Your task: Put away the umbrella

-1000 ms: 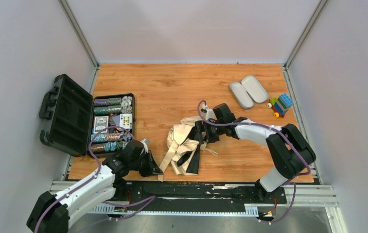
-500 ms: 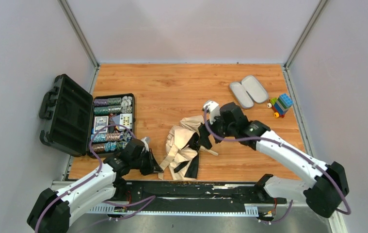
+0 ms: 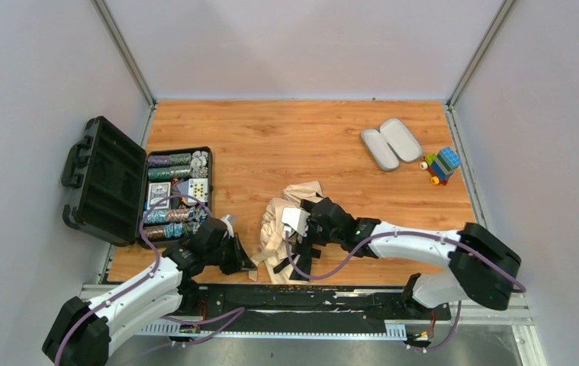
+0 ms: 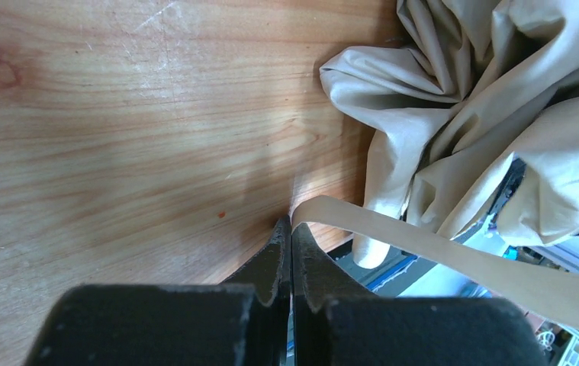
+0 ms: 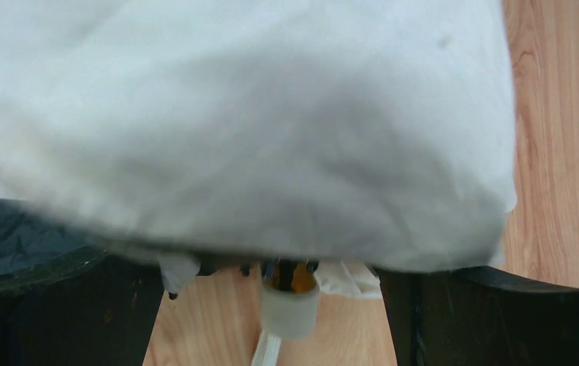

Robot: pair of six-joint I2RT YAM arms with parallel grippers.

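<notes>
The right gripper (image 3: 307,233) is being held wide open under draped umbrella (image 3: 275,227) fabric, nothing clamped, while the left gripper (image 4: 291,229) is being held fully closed, tips touching the strap (image 4: 423,249).

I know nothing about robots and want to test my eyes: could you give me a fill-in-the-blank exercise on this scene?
The jaws of the left gripper are ___.
The right gripper sits at the crumpled beige fabric umbrella with jaws ___.
The black plastic case of poker chips has its lid ___.
Missing words: shut; open; open.
</notes>
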